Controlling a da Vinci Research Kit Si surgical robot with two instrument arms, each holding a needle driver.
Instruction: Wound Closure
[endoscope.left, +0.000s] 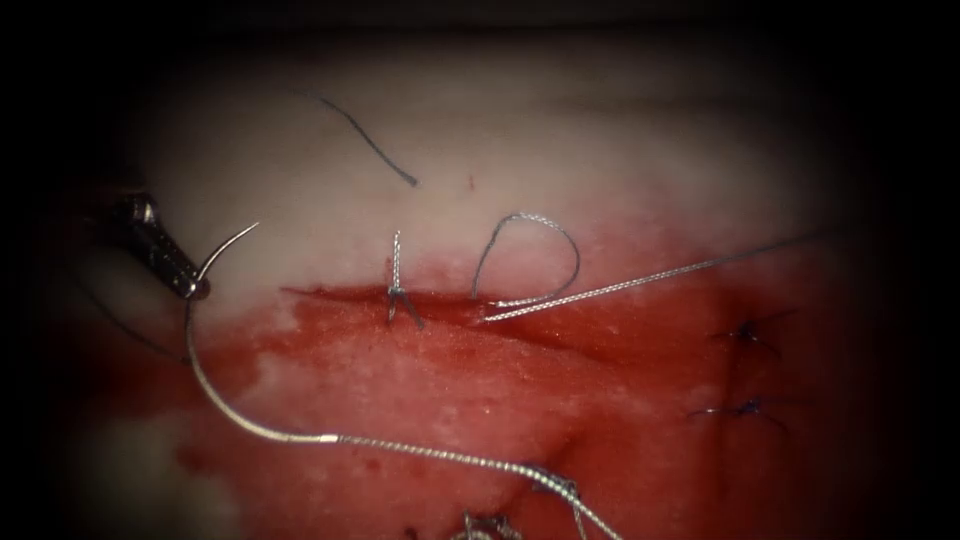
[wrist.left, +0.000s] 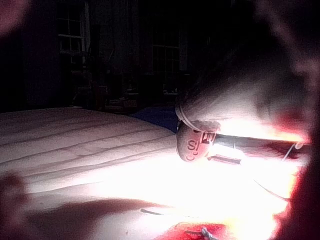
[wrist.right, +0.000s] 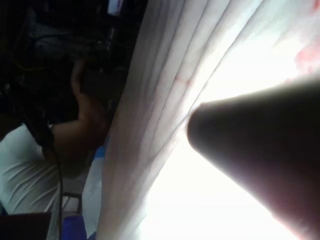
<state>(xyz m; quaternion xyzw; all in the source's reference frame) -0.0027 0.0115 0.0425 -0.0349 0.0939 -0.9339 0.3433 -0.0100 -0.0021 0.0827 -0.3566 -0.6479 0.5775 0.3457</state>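
The tissue lies pale on the far side of the cut and is soaked with red fluid on the near side. A knotted stitch crosses the cut, and just to its right the thread loops up over the pale tissue and comes back to the cut's edge, then runs off taut to the right. Two dark stitches sit well to the right of the cut, and a loose cut end of thread lies on the pale tissue beyond it.

My left tool is off the left end of the cut, jaws clamped on the needle near its pointed end. The needle is out of the tissue: its tip curves up and right from my jaws, its body sweeps down over the red surface, and the swaged thread trails right from there, well below the cut.

The pale tissue beyond the cut is bare, save for that cut end, the thread loop and the knotted stitch's tail.

In the left wrist view my left tool sits over brightly lit tissue, with a quilted pad and a dark room beyond.
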